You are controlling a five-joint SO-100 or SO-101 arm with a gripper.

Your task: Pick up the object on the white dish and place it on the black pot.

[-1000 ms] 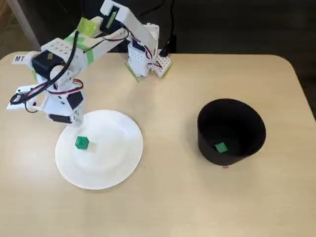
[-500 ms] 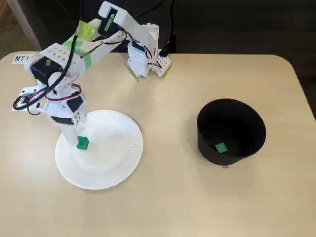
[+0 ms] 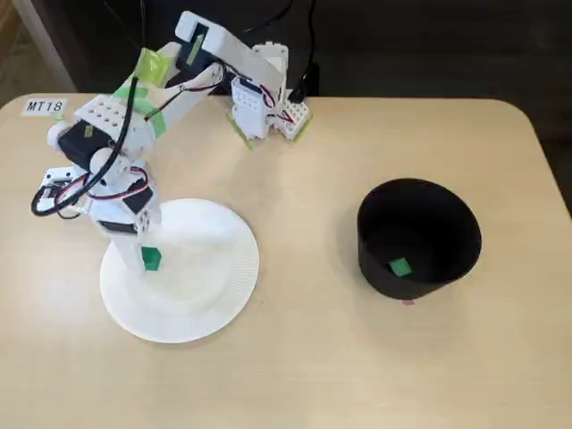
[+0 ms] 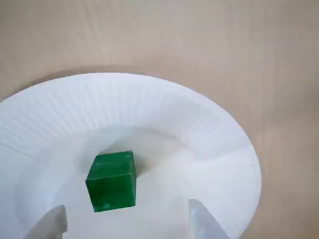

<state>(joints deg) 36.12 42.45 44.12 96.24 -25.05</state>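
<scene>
1. A wide, pale wooden bench holds everything in the fixed view.
2. A round white paper plate with a ribbed rim lies on the left side of the bench in the fixed view. It is flat on the wood.
3. A tiny bright green cube sits on the smooth middle part of the plate. In the fixed view the cube is on the left half of the plate, partly under the arm.
4. The white robot arm with green tape reaches from its base at the back of the bench down to the plate.
5. The pincer hangs right above the cube. In the wrist view its 2 white fingertips show at the bottom edge, 1 on each side of the cube.
6. The fingertips are spread apart, wider than the cube. They do not touch it.
7. A matte black round pot with straight walls stands on the right side of the bench, well apart from the plate.
8. A small flat green square piece lies inside the pot on its floor.
9. A white label reading "MT18" is stuck on the far left corner of the bench.
</scene>
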